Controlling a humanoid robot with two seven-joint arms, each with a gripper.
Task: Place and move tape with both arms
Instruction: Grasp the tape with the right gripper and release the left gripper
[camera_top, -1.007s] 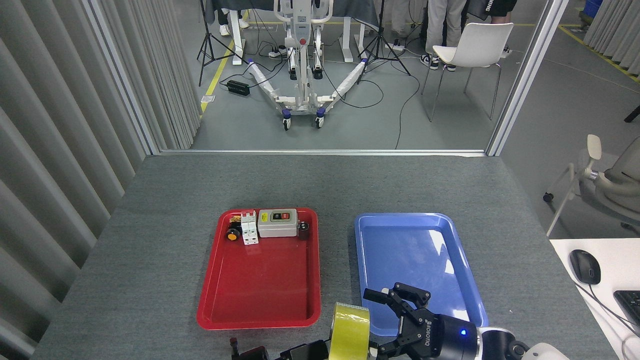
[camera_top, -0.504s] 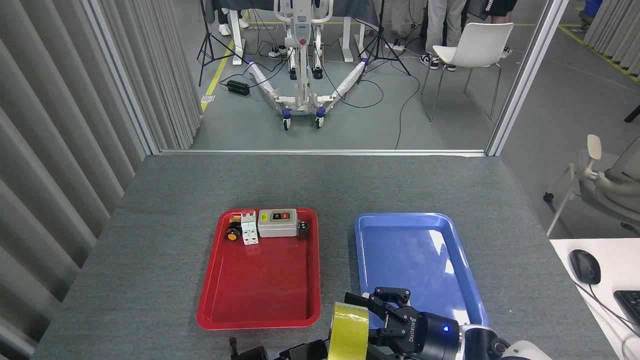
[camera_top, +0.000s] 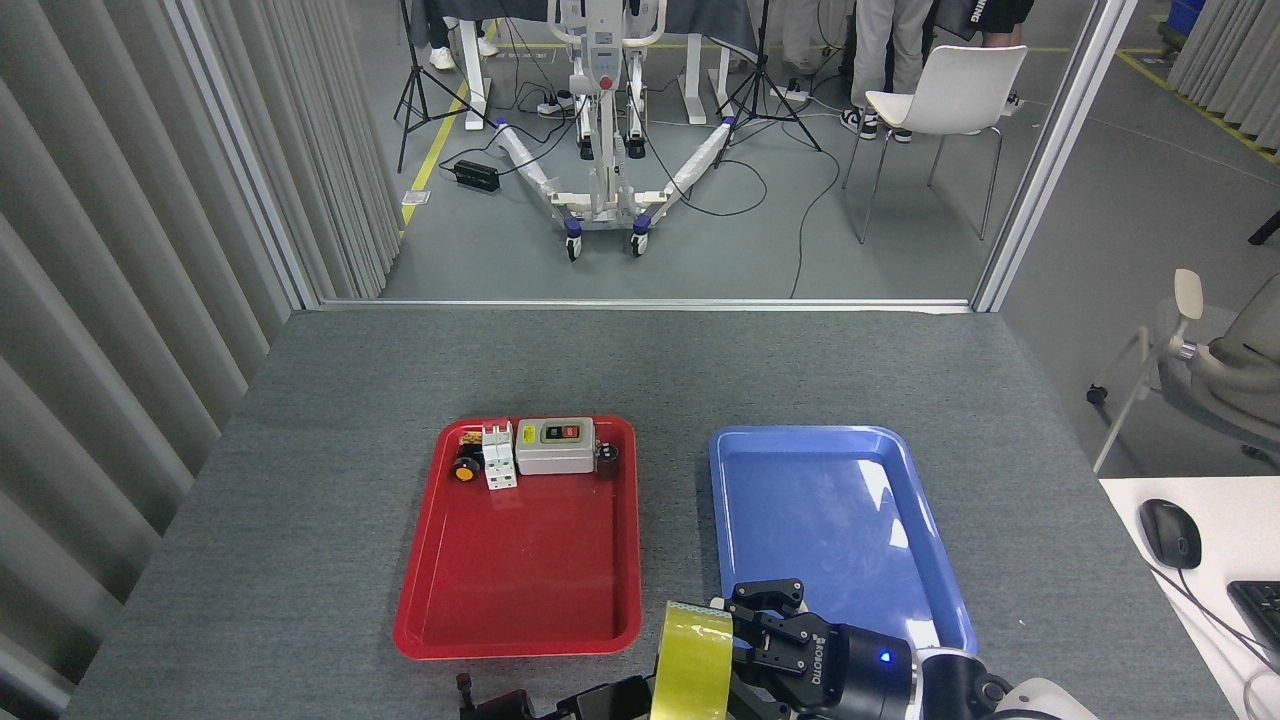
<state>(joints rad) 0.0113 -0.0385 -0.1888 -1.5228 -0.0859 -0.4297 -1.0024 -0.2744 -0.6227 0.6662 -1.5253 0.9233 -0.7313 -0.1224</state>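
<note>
Grey felt tabletop, red tray (camera_top: 425, 610) lower centre, blue tray (camera_top: 935, 560) to its right, both below a cluttered workshop floor. Tape (camera_top: 690, 665) at bottom centre, on edge, axis running left-right, flat faces toward each arm; probably light, rigid, slick on its glossy band, best pinched across rim and white core. Right gripper (camera_top: 745, 640) with fingers drawn in against the roll's right face, seemingly clamped on it; left gripper (camera_top: 600, 700) mostly cropped, state impossible to tell.
</note>
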